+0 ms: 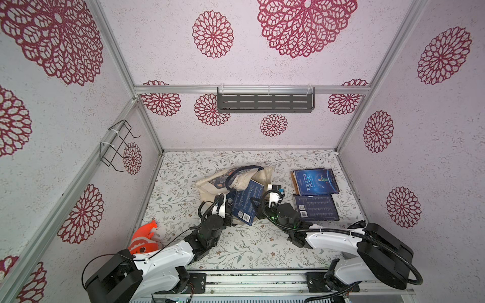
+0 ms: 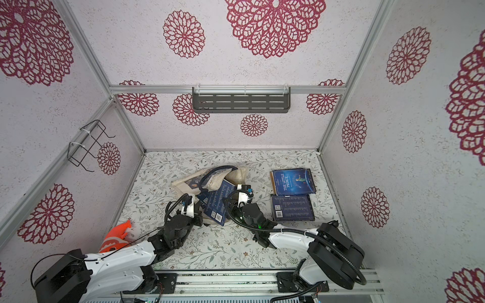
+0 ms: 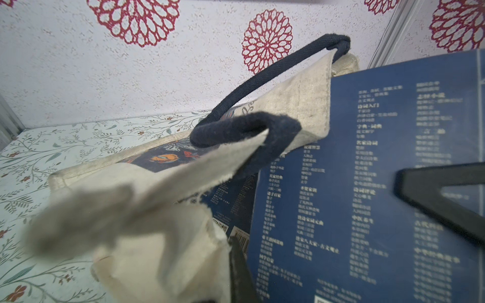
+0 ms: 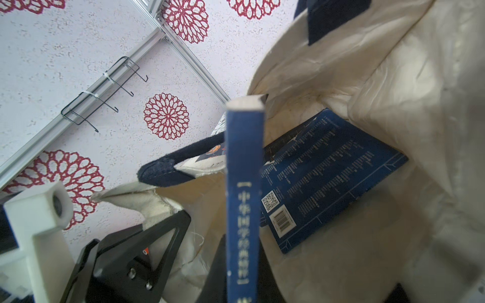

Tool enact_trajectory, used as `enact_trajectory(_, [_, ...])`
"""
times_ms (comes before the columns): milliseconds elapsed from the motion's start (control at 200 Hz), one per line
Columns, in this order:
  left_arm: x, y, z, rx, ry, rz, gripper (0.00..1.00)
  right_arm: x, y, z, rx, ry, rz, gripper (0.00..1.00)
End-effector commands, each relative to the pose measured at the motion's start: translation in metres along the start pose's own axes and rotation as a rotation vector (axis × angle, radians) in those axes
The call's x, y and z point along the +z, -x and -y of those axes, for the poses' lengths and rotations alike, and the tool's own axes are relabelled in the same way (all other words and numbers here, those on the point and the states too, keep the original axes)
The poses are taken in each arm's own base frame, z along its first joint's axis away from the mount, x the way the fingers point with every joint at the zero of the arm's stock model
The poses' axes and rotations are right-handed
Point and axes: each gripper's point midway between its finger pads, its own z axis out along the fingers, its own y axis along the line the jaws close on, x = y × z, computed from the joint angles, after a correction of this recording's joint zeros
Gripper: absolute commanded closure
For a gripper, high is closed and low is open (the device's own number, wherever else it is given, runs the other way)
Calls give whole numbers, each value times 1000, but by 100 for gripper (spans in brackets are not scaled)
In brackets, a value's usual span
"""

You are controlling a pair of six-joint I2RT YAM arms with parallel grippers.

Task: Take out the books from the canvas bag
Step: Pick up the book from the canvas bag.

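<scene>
- pretty sure it's a robot lab test booth
- aluminium frame (image 1: 183,89) holding flower-wallpapered panels (image 1: 157,52) all round
- two robot arms (image 1: 168,254) bolted to a metal rail (image 1: 262,282) along the floral-papered surface (image 1: 252,244)

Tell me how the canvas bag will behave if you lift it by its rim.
Probably floppy: the canvas bag sags and creases where nothing holds it. A book lies inside, so lifting may tip or slide it. The strap handle stands in a loop, so it seems stiffer than the cloth.

Orange fish toy (image 1: 145,236), grey shelf (image 1: 265,102)
</scene>
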Motion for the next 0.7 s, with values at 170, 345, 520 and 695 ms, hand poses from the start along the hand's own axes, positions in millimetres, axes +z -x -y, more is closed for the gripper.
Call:
enact_trajectory(170, [-1, 17, 4, -10, -16, 33, 100, -45, 61, -23, -45, 32, 204, 100])
enact_trajectory(345, [-2, 17, 5, -17, -21, 30, 100, -68, 79, -8, -42, -39, 287, 100])
enact_trajectory(520, [-1, 16, 5, -16, -19, 28, 100, -96, 97, 11, -23, -131, 384, 100])
enact_trajectory(695, [0, 14, 7, -12, -24, 20, 100, -128, 113, 34, 24, -233, 483, 100])
